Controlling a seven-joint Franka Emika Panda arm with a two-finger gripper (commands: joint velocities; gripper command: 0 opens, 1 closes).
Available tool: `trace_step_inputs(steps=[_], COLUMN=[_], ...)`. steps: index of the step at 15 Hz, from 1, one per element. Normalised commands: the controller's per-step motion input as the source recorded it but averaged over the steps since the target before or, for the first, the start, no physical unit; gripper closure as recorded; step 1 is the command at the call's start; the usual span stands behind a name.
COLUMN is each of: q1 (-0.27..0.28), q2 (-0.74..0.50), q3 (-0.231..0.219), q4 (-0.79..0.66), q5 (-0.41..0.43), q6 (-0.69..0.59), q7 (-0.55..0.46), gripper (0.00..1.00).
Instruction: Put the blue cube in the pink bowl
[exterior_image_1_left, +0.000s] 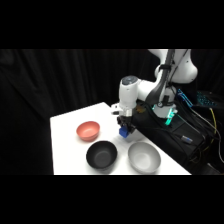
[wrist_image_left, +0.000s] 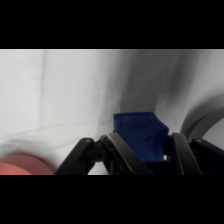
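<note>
Dark backdrop, bright white table (exterior_image_1_left: 67, 145), soft wrist-view shadows.

Pincer (exterior_image_1_left: 124, 131) holds blue cube (exterior_image_1_left: 123, 133) above table (exterior_image_1_left: 65, 135)

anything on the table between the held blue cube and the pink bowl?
Nothing: bare white table lies between the blue cube, held in the tool, and the pink bowl. The side view shows it; the black bowl sits nearer the camera, off that stretch.

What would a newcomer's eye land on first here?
Probably the blue cube, vivid between the gripper fingers, which are closed on it above the white table. Next, the three bowls in front: the pink bowl on the left, the black bowl and the grey bowl nearer the camera.
</note>
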Motion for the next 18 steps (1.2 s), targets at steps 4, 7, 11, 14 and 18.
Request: trace_step_inputs(steps=[4, 7, 11, 14, 18], q1=[-0.181, -0.170, -0.182, -0.176, -0.151], q2=[-0.33, -0.24, 0.00, 0.20, 0.34], q3=[0.117, 0.049, -0.027, -0.070, -0.055], q4=[0.18, 0.24, 0.39, 0.54, 0.62], q5=[0.201, 0.189, 0.252, 0.274, 0.246], q6=[-0.50, -0.43, -0.37, -0.36, -0.33], q7=[-0.26, -0.24, -0.31, -0.30, -0.22], gripper=[0.74, 0.74, 0.74, 0.74, 0.74])
